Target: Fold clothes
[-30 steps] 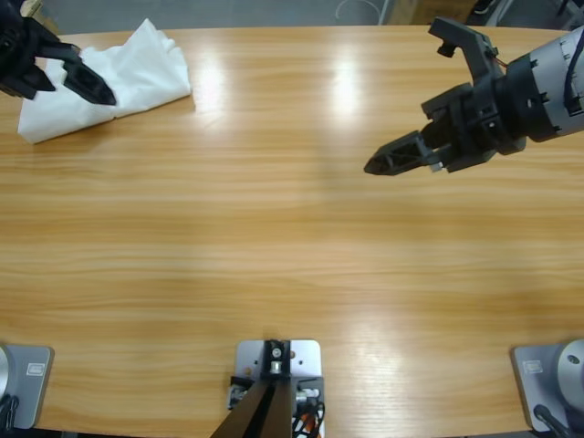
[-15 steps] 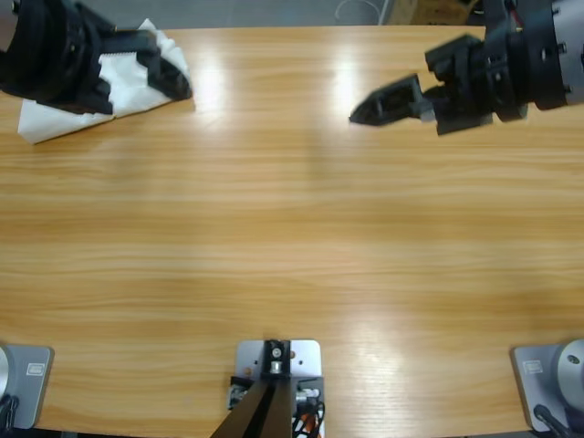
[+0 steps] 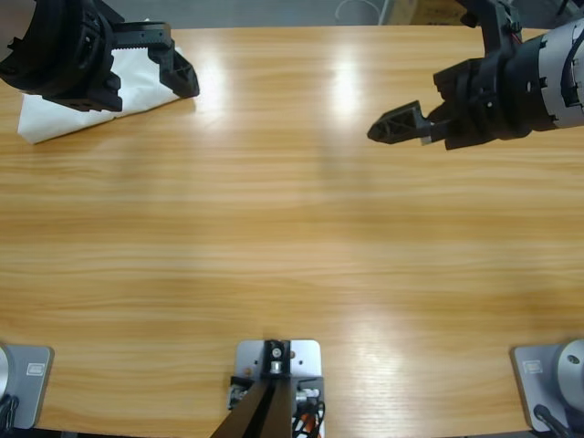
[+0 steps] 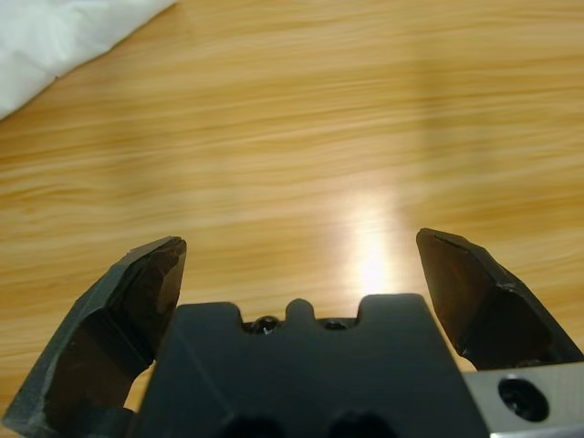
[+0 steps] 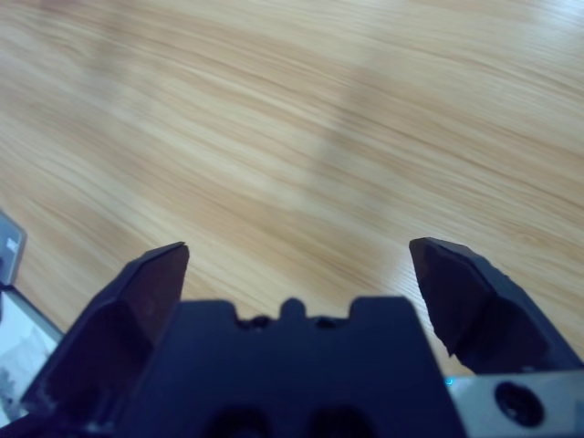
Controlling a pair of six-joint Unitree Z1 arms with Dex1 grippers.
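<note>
Clothes here amount to one white T-shirt [image 3: 55, 114], and we find it bunched into a rumpled heap at the upper left of the high view, lying on the wooden desk [image 3: 292, 255] close to its far edge. Part of the heap is hidden under the black body of the left arm. In the left wrist view we see only a corner of the white cloth [image 4: 64, 32] at the upper left of that frame, well apart from the fingers.

We see the left gripper [image 3: 178, 64] at the upper left of the high view, just beside the shirt's right-hand edge. Its fingers [image 4: 137, 292] are released and spread wide, with bare wood between them and nothing held.

We see the right gripper [image 3: 392, 128] coming in from the upper right of the high view, pointing toward the middle of the frame over bare desk, far from the shirt. In the right wrist view its fingers [image 5: 465, 292] are likewise released and wide apart, with only wood grain between them. At the lower left edge of that view a grey and white shape shows beyond the desk; we cannot tell what it is.
</note>
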